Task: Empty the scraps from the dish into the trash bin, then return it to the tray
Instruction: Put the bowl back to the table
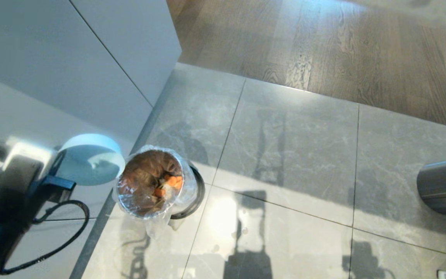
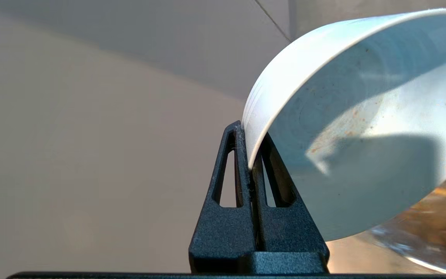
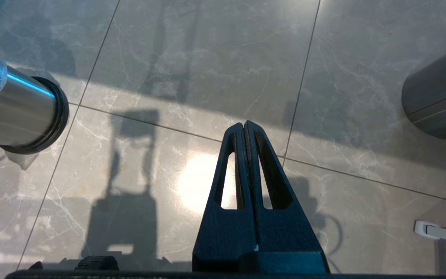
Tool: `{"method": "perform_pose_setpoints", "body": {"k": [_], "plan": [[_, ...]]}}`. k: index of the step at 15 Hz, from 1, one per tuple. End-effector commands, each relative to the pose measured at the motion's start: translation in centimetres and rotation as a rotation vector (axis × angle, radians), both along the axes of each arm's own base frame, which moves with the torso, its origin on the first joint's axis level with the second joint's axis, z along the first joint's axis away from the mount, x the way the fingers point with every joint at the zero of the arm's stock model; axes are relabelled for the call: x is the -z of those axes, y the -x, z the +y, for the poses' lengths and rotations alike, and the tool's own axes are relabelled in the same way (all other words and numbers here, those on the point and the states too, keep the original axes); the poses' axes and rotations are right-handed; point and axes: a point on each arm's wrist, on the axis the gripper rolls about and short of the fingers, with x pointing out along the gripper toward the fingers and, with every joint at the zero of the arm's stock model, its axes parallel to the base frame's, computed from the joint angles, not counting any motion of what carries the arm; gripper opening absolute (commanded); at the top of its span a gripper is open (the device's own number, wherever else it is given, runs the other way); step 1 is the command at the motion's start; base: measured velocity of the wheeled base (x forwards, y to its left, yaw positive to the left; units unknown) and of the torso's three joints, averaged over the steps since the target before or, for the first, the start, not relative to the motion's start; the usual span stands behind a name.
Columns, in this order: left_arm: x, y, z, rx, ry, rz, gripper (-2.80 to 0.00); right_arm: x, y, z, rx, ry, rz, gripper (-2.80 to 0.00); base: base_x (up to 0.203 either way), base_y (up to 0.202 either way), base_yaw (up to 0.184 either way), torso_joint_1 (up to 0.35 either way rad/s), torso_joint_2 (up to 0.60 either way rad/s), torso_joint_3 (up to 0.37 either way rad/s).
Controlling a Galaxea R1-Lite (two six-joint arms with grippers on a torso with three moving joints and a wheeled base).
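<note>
My left gripper (image 2: pixel 251 133) is shut on the rim of the dish (image 2: pixel 362 128), a small pale-blue bowl. In the head view the dish (image 1: pixel 91 159) hangs tilted just left of the trash bin (image 1: pixel 157 186), its mouth turned toward the bin. Only orange specks show on the part of the dish's inside in view. The trash bin is a shiny metal cylinder with a crinkled clear liner and a black base ring, standing on the floor. The scraps (image 1: pixel 170 183), orange carrot slices, lie inside it. My right gripper (image 3: pixel 245 126) hangs shut and empty over the floor tiles. The tray is out of view.
White cabinet panels (image 1: pixel 72 66) rise behind and left of the bin. A larger dark-grey cylinder (image 1: pixel 445 186) stands at the right edge. Grey marble tiles (image 1: pixel 285 155) lie between them, with wood flooring (image 1: pixel 343 42) farther off. A black cable (image 1: pixel 60 228) loops beneath my left arm.
</note>
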Motion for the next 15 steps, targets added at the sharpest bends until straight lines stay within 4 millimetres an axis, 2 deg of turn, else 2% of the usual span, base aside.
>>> {"method": "perform_pose_setpoints", "body": {"k": [1, 4, 15], "plan": [[-0.4, 1.0, 0.1, 0.011, 0.099, -0.059, -2.80, 0.0, 0.0, 0.0, 0.000, 0.000, -0.001, -2.80, 0.000, 0.000, 0.000, 0.000, 0.00, 0.000], [0.2, 1.8, 0.1, 0.036, 0.204, -0.043, -2.80, 0.0, 0.0, 0.0, 0.000, 0.000, -0.001, -2.80, 0.000, 0.000, 0.000, 0.000, 0.00, 0.000], [-0.1, 7.0, 0.1, 0.129, 0.301, 0.155, -2.80, 0.0, 0.0, 0.0, 0.000, 0.000, 0.001, -2.80, 0.000, 0.000, 0.000, 0.000, 0.00, 0.000]]}}
